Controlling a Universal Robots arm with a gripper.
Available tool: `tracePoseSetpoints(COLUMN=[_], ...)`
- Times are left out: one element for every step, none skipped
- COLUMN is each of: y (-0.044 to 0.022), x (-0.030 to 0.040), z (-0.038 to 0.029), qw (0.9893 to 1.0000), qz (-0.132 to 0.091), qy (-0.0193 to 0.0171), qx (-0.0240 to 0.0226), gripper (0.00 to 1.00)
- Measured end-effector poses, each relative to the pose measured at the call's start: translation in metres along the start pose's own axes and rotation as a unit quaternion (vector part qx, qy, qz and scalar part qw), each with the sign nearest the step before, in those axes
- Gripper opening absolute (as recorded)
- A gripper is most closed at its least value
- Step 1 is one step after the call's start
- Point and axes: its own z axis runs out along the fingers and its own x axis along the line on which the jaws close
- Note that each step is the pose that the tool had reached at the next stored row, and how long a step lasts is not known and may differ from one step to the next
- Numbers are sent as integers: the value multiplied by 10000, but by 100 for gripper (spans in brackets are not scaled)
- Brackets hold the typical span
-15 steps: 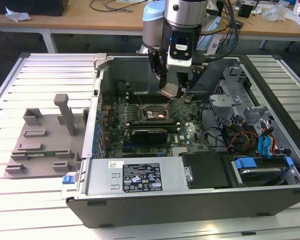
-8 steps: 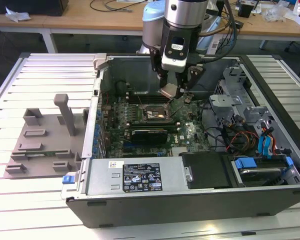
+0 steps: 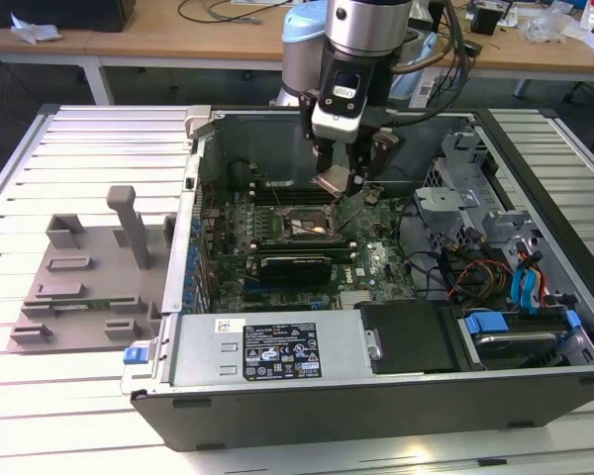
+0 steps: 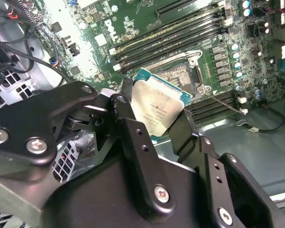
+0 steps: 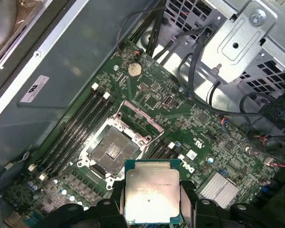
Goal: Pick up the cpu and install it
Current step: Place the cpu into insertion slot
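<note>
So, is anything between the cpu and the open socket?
Nothing. In the first wrist view the cpu hangs just off the open socket, and only bare motherboard shows between them.

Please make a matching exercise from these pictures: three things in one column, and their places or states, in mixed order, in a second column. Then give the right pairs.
Things
1. cpu
2. socket
3. grey tray

Places or states
A. on the table, outside the case, at the exterior view's left
B. open and empty, on the motherboard
C. gripped in the hand, above the motherboard

Pairs: 1-C, 2-B, 3-A
</note>
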Motion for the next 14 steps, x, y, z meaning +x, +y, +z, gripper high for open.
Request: tracePoseSetpoints(y=[0, 0, 0, 0, 0, 0, 0, 0, 0, 0, 0, 0, 0, 0], x=[0, 0, 0, 0, 0, 0, 0, 0, 0, 0, 0, 0, 0, 0], z=[2, 3, 4, 5, 6, 7, 10, 10, 11, 14, 15, 17, 17, 18], qw=[10000, 10000, 10000, 10000, 10000, 10000, 10000, 10000, 10000, 10000, 9999, 9999, 9999, 9999], qz=[23, 31, 43, 56, 66, 73, 80, 83, 88, 94, 105, 134, 152, 167], qy=[1, 0, 1, 1, 1, 1, 1, 1, 0, 0, 0, 0, -1, -2], qx=[0, 0, 1, 1, 1, 1, 1, 1, 2, 2, 2, 3, 5, 5], gripper=[55, 55, 55, 55, 55, 55, 55, 55, 55, 55, 55, 55, 55, 55])
